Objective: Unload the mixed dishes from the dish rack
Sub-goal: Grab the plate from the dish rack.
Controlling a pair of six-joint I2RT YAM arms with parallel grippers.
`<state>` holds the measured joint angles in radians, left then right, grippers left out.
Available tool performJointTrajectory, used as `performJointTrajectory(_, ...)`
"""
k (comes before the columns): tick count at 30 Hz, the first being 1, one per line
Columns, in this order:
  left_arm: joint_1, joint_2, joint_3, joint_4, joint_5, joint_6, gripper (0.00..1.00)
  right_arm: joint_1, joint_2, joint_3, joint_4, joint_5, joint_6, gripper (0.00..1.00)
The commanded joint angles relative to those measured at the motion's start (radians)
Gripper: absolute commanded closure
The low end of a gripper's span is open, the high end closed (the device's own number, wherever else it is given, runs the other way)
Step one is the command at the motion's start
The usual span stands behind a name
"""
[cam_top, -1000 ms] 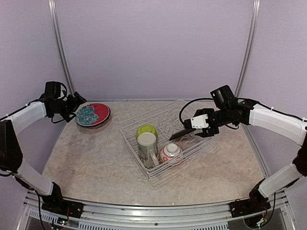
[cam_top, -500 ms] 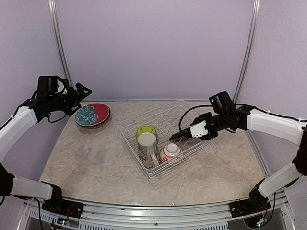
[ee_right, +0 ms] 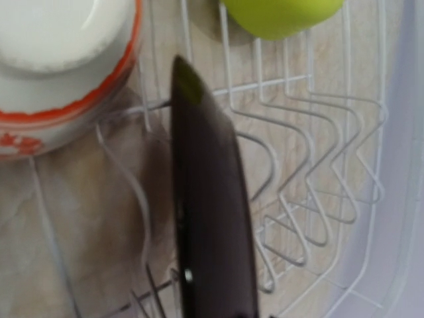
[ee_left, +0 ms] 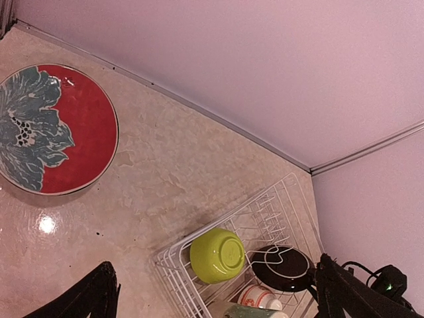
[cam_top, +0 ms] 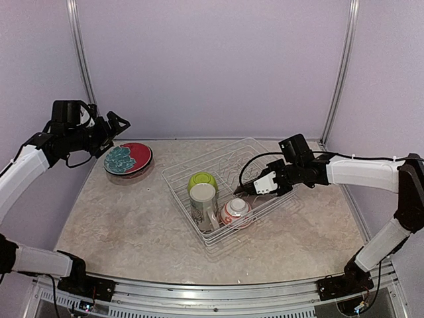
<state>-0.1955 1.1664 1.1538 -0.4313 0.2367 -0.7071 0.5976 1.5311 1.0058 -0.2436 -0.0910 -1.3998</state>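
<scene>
Even soft light, faint shadows; glare spot on table (ee_left: 46,224); right-wrist view blurred, perhaps too close.

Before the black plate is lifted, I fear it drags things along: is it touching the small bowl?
Apart. The right wrist view shows a plain gap, crossed only by rack wire, between the black plate and the small bowl.
</scene>
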Motion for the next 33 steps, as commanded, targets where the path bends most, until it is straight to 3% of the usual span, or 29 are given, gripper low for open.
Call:
performJointTrajectory(1, -0.017, -0.032, 0.034, -0.039, -0.032, 0.019, 0.01, 0.025, 0.051, 0.005, 0.039, 0.053, -0.001, 0.71)
performJointTrajectory(13, -0.05, -0.013, 0.051, -0.049, -0.051, 0.018, 0.01, 0.066, 0.04, -0.047, 0.12, 0.168, 0.012, 1.0)
performJointTrajectory(25, -0.074, 0.008, 0.055, -0.033, -0.07, 0.011, 0.01, 0.119, -0.083, -0.208, 0.389, 0.264, 0.024, 1.0)
performJointTrajectory(33, -0.079, 0.036, 0.053, -0.01, -0.041, 0.008, 0.01, 0.129, -0.159, -0.203, 0.39, 0.262, 0.081, 1.0)
